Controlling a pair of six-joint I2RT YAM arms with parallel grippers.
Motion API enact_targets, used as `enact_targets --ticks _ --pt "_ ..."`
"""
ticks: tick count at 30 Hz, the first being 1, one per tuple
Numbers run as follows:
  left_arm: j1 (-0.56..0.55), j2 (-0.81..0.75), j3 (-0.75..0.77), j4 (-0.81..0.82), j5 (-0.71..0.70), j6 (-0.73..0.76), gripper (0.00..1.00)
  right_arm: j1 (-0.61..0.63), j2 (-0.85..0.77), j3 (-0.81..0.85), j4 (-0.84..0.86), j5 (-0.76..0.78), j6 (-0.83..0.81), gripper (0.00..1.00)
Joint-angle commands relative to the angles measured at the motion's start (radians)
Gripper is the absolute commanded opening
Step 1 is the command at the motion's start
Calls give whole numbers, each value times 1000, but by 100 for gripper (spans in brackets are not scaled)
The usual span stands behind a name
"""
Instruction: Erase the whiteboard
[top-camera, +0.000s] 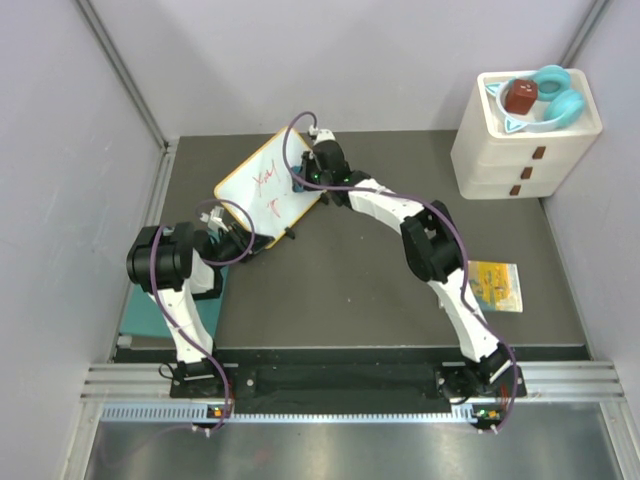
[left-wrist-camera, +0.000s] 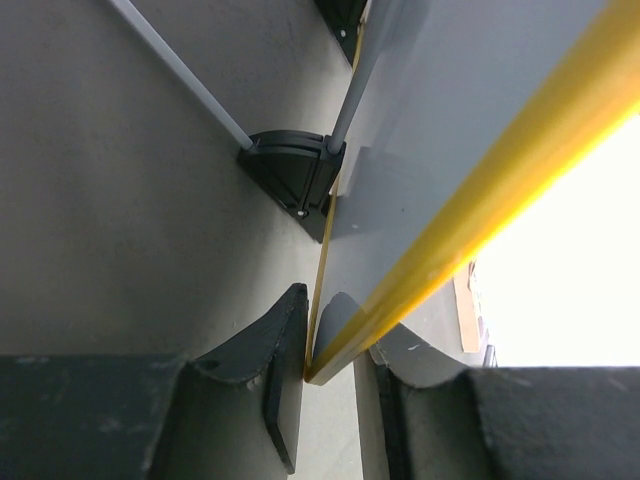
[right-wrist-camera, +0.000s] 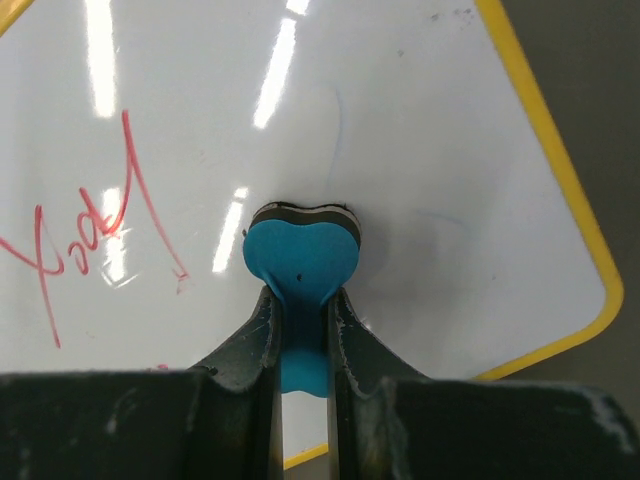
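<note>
Altogether, two arms work on one whiteboard (top-camera: 250, 195), which sits turned like a diamond, upper left of centre in the top view, on a dark matte table (top-camera: 380, 290). It is a flat white rectangle with rounded corners and a thin orange-yellow rim. Its face is glossy, with streaks of reflected light in the right wrist view. Red handwriting (right-wrist-camera: 80, 240) crosses the left part of that view, and the face to its right is plain white. Two black plastic feet show at the whiteboard's grey back in the left wrist view.

The left gripper (left-wrist-camera: 335, 350) clamps the whiteboard's rim at its lower left edge, with one dark finger on either side. The right gripper (right-wrist-camera: 303, 335) is closed on one eraser (right-wrist-camera: 300, 255), a blue heart-shaped foam piece. Its dark base presses on the white face, near the whiteboard's right side in the top view.

Elsewhere in the top view lie one teal mat (top-camera: 150, 320) at lower left, one yellow booklet (top-camera: 495, 285) at right, and one white unit of three drawers (top-camera: 520, 150) at upper right.
</note>
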Motion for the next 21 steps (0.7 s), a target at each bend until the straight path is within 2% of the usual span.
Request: enact_targets --ticks 1,10,17,21 --pt "-13 -28 13 332 27 25 29 103 -8 -51 -87 -119 -32 0" --pt "-14 -28 16 327 21 31 27 174 -119 -218 -38 -172 -26 0" --pt "-20 -41 17 301 25 48 27 198 -119 -160 -47 -105 -26 0" --pt "-25 -47 16 286 25 60 27 180 -56 -35 -96 -67 -32 0"
